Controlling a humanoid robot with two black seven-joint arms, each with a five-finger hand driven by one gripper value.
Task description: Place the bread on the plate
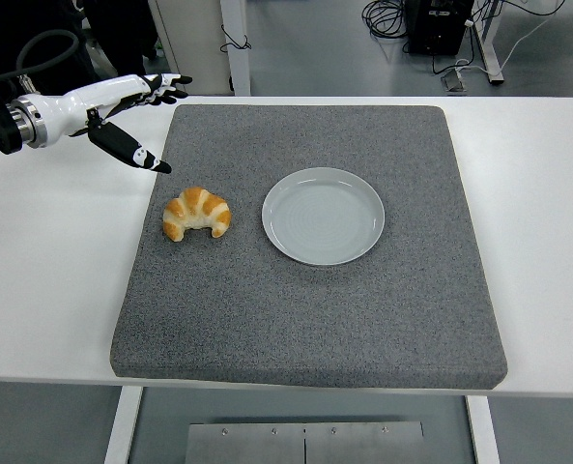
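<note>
A golden croissant [197, 214] lies on the grey mat [305, 309], left of centre. Just to its right sits an empty pale grey plate [323, 216]. My left hand [136, 116] comes in from the upper left, white with black fingertips, held open with the fingers stretched out and the thumb pointing down toward the mat's left edge. It hovers above and to the left of the croissant, apart from it. The right arm does not show.
The mat covers most of the white table [547, 193]. Beyond the table's far edge are a white post [236, 48], cables and a black box [439, 24] on the floor.
</note>
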